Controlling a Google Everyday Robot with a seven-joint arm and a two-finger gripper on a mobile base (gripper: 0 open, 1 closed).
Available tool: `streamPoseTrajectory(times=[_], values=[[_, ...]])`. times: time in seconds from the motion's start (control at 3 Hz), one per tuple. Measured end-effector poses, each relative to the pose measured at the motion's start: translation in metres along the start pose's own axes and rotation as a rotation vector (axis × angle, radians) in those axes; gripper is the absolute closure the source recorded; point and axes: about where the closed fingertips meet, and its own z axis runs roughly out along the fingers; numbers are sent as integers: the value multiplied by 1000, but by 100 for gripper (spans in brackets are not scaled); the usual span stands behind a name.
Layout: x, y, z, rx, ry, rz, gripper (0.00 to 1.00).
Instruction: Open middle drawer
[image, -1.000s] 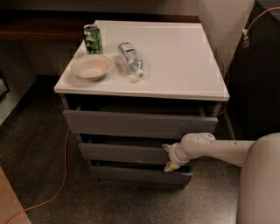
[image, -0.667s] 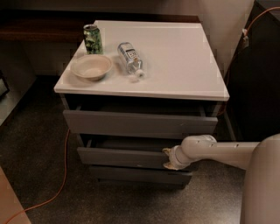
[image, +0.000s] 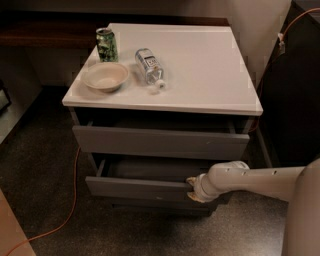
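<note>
Hand (image: 192, 189) at mid drawer (image: 135, 188) front

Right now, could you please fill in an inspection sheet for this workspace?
Surface: white cabinet top, items grouped at its left.
Job's things: middle drawer stands part-way out, grey inside showing; top drawer slightly out too.
Clutter: green can upright; bowl in front of it; clear bottle lying on its side.
Grippers: gripper at the right end of the middle drawer's front.
Cables: orange cable on the floor left of the cabinet; second orange cable at upper right.
Surroundings: dark speckled floor.
</note>
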Motion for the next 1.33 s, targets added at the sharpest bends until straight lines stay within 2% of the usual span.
streamPoseTrajectory(times=[0.33,0.67,1.0,1.33], values=[[0,3,-1,-1,0,3,100],[-6,23,-3,-4,-4,31,100],[-9,33,-5,-4,-4,46,100],[-9,33,-5,-4,-4,46,100]])
